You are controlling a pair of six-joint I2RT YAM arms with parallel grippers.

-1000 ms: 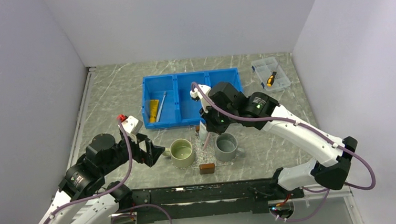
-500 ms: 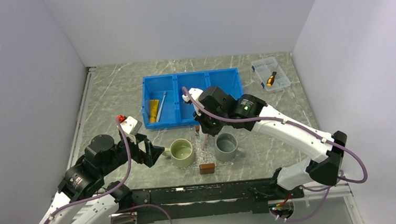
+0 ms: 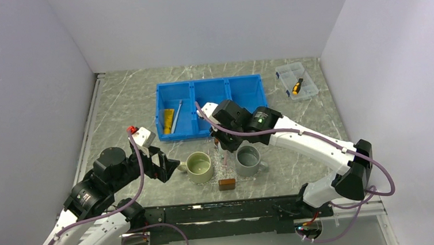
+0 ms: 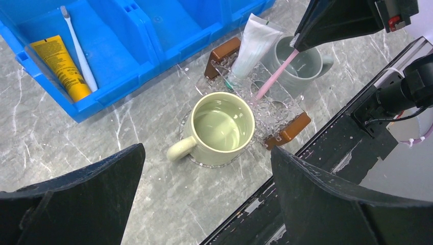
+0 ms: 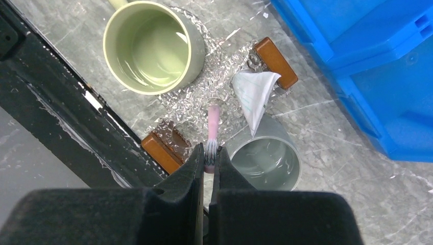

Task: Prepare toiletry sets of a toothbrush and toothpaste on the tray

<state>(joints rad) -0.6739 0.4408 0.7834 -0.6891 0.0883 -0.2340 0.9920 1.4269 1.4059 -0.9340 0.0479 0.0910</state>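
Right wrist view shows the right gripper (image 5: 208, 153) shut tight on the bristle end of a pink toothbrush (image 5: 213, 125). The handle hangs down toward the clear tray (image 5: 186, 109), into the gap between the green mug (image 5: 150, 48) on the left and the grey mug (image 5: 265, 163) on the right. Held by its head like that, the brush can be lowered handle-first into the narrow strip. I can't tell whether its tip touches the plastic yet.

The toothpaste (image 5: 254, 94) is already on the tray. It stands tilted with its flat crimped end up, close to the far brown handle and just beside the grey mug, so I judge the brush is meant to join it and complete a set.

The left gripper (image 3: 170, 168) hangs wide open and holds nothing, left of the green mug and apart from it. That keeps it out of the other arm's way.

In the left compartment of the blue bin (image 4: 168, 30), far on the worktop (image 3: 297, 151), lie a yellow tube (image 4: 58, 66) and a white brush (image 4: 76, 48), seemingly the next pair.
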